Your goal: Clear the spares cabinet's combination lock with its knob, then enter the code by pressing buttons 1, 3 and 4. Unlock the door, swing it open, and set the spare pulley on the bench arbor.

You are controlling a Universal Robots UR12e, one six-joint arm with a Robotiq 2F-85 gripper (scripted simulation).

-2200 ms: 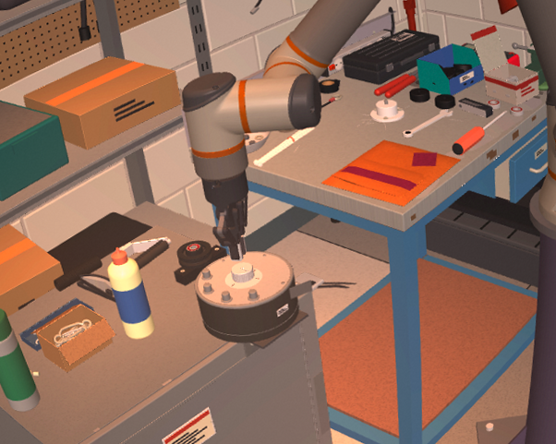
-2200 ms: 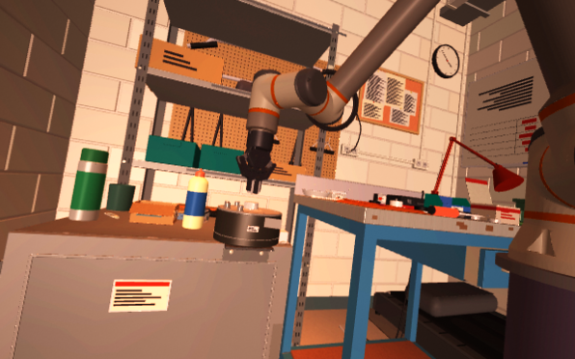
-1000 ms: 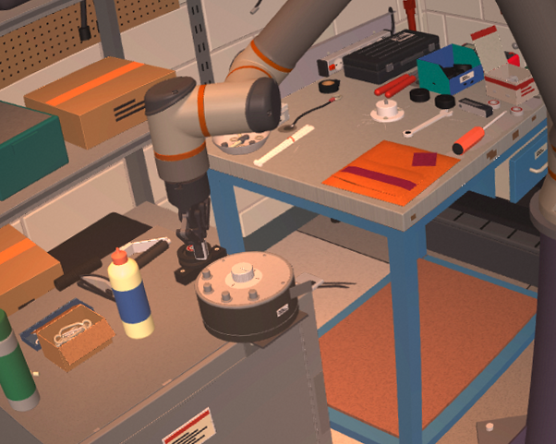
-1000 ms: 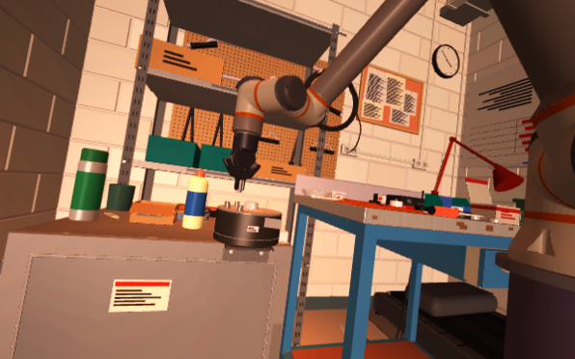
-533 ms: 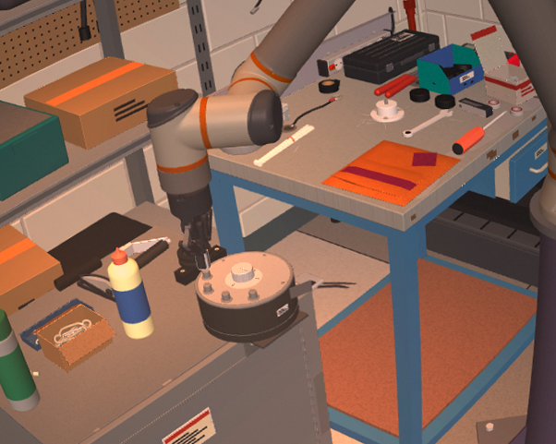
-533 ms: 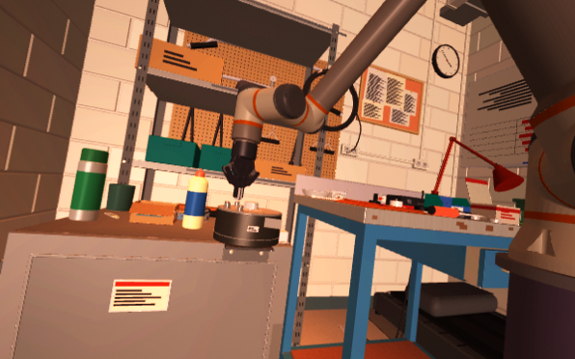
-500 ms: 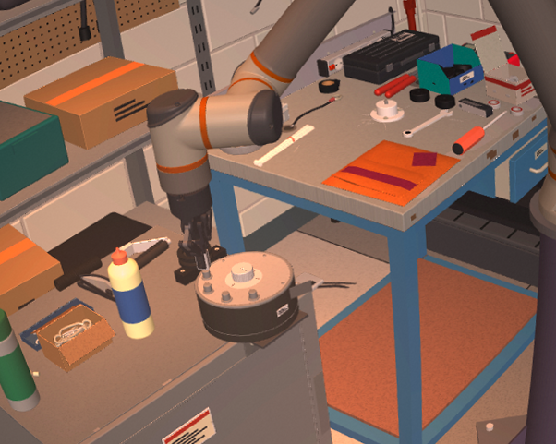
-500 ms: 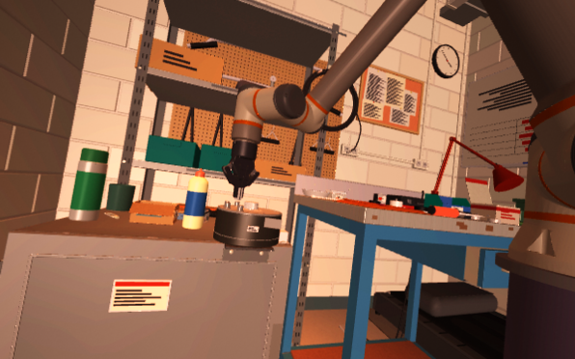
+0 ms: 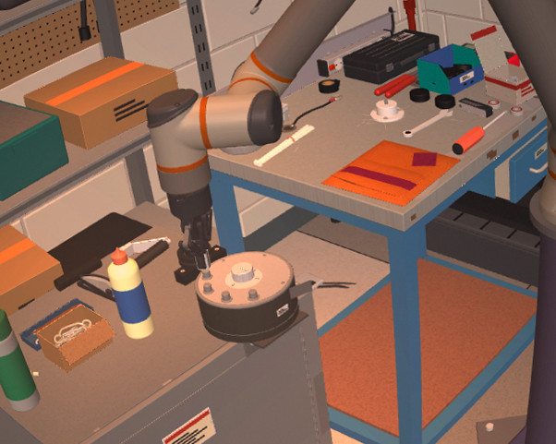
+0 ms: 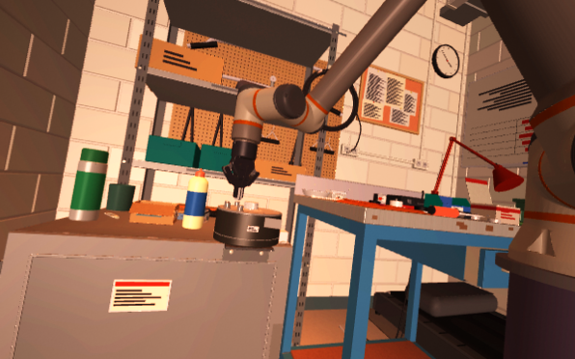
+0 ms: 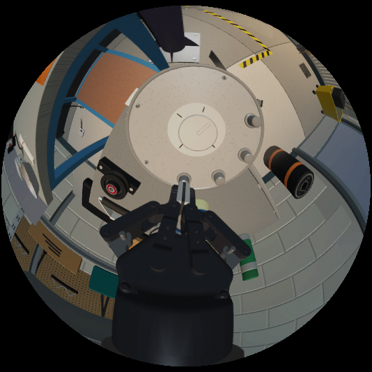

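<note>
On the front right corner of the grey spares cabinet (image 9: 153, 390) sits the round combination lock (image 9: 247, 297) (image 10: 247, 224) (image 11: 195, 127), with a pale knob (image 9: 242, 273) (image 11: 196, 131) in the middle of its top and several small buttons near the rim. My gripper (image 9: 204, 264) (image 10: 238, 192) (image 11: 183, 193) is closed and empty, pointing straight down with its fingertips on the end button (image 9: 207, 275) (image 11: 183, 178) of the row. The white bench arbor (image 9: 387, 110) stands on the blue-framed bench. The cabinet door is closed, and the pulley is hidden.
A small open box (image 9: 74, 334) of clips, a yellow and blue bottle (image 9: 130, 299), a green flask (image 9: 8, 359) and a black bearing block (image 9: 185, 265) stand on the cabinet top left of the lock. The bench (image 9: 375, 166) carries an orange mat, a wrench and a screwdriver.
</note>
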